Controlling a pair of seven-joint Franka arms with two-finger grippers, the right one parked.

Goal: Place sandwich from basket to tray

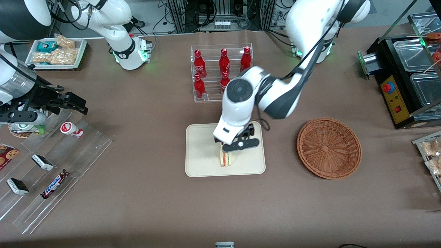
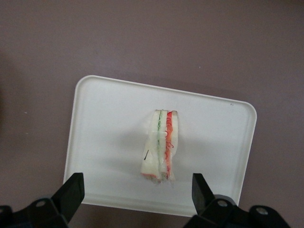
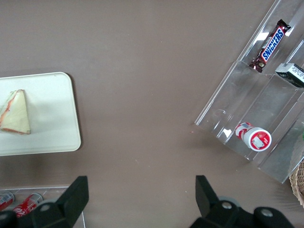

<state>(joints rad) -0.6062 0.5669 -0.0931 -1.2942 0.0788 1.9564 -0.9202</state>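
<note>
One sandwich is seen standing on its edge on the cream tray, near the tray's middle, with its red and green filling layers turned toward the front camera. The pincer is held directly above it, and in the wrist view its two fingers are spread wide to either side of the wedge with clear space between each finger and the bread, so nothing is gripped. This spacing suggests that the sandwich has been let go and is borne by the tray alone; the placing is judged to be done or all but done. The upright pose is probably owed to a grasp across the bread faces, and the wedge could be tipped if a finger brushed it, so a straight lift would be called for. The woven basket lies on the brown counter well apart from the tray, toward the working arm's end, and nothing is seen inside it. Farther from the front camera than the tray, red bottles are kept in a clear rack.
</note>
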